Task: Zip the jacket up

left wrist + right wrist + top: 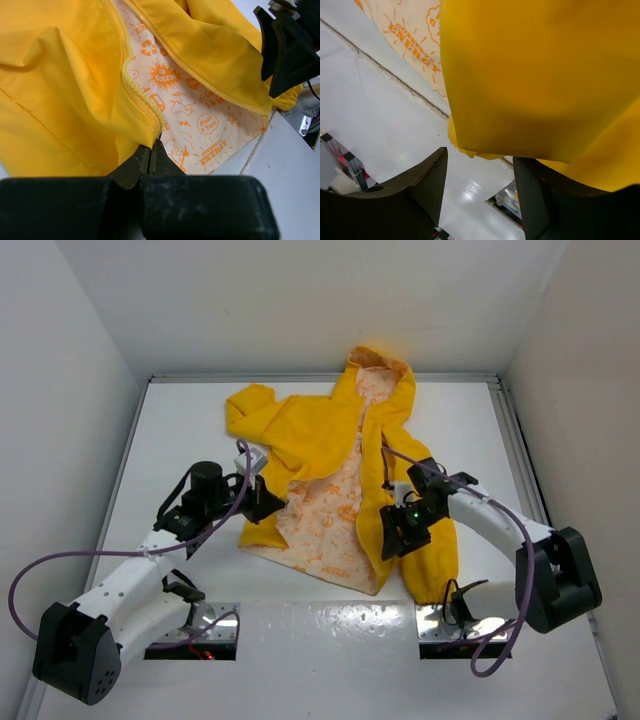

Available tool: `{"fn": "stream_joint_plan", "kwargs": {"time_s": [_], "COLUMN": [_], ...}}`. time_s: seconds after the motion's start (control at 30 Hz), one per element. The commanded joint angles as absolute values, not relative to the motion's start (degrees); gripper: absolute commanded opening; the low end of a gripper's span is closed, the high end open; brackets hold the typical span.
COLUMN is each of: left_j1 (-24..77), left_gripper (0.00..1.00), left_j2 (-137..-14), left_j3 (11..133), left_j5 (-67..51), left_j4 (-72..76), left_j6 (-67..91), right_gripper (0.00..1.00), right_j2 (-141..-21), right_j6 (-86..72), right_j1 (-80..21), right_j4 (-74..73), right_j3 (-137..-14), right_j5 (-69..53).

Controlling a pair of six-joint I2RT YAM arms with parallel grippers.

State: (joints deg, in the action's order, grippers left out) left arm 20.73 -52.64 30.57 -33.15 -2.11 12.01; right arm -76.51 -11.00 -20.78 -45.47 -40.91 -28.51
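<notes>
**Yellow jacket (pixel 310 435) lying unzipped on the table (pixel 180 440)**

The jacket lies mid-table with its hood toward the far edge and its printed lining showing. The left hand (pixel 152 145) is clenched on the bottom of one zipper edge. The right hand (pixel 480 155) is released, its fingers spread at the other front's hem.

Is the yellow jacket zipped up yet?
Nothing is zipped: the jacket lies open, its orange-printed lining showing. In hand: the left claw is shut on the bottom of one zipper edge; the right claw is open at the other side's hem. Still to do: join both sides, pull the zipper up.
</notes>
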Motion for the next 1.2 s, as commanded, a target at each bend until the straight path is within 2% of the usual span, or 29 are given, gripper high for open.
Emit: {"fn": "stream_joint_plan", "kwargs": {"time_s": [0.0,0.2,0.3,0.47,0.63,0.87,1.0,1.03,1.17], "left_j1": [21.45,21.45,21.45,21.45,21.45,21.45,21.45,21.45,21.45], "left_gripper": [0.00,0.00,0.00,0.00,0.00,0.00,0.00,0.00,0.00], "left_j2": [-51.59,-52.12,-52.12,-52.65,-53.17,-53.17,-53.17,-53.17,-53.17], "left_j3": [31.03,31.03,31.03,31.03,31.03,30.50,29.97,29.97,29.97], "left_j5": [-33.22,-33.22,-33.22,-33.22,-33.22,-33.22,-33.22,-33.22,-33.22], "left_j4": [-0.88,-0.88,-0.88,-0.35,-0.35,0.34,0.35,0.35,-0.17], "left_j6": [10.99,10.99,10.99,11.51,11.51,12.04,12.04,12.04,12.04], "right_gripper": [0.55,0.54,0.59,0.60,0.60,0.59,0.47,0.39,0.34], "right_j2": [-74.09,-71.37,-71.28,-71.98,-72.77,-74.35,-75.23,-76.02,-78.31], "right_j6": [-11.25,-10.72,-10.55,-10.28,-12.47,-13.53,-14.41,-14.15,-11.70], "right_j1": [-20.83,-20.83,-20.83,-20.83,-20.74,-22.58,-23.64,-23.82,-23.91], "right_j4": [-44.21,-44.56,-42.98,-35.61,-28.22,-27.16,-24.26,-23.56,-23.47], "right_j3": [-41.92,-42.54,-41.40,-36.13,-31.99,-30.24,-28.57,-28.30,-28.13], "right_j5": [-29.00,-28.39,-28.21,-26.63,-27.51,-27.78,-27.86,-27.77,-30.41]}}
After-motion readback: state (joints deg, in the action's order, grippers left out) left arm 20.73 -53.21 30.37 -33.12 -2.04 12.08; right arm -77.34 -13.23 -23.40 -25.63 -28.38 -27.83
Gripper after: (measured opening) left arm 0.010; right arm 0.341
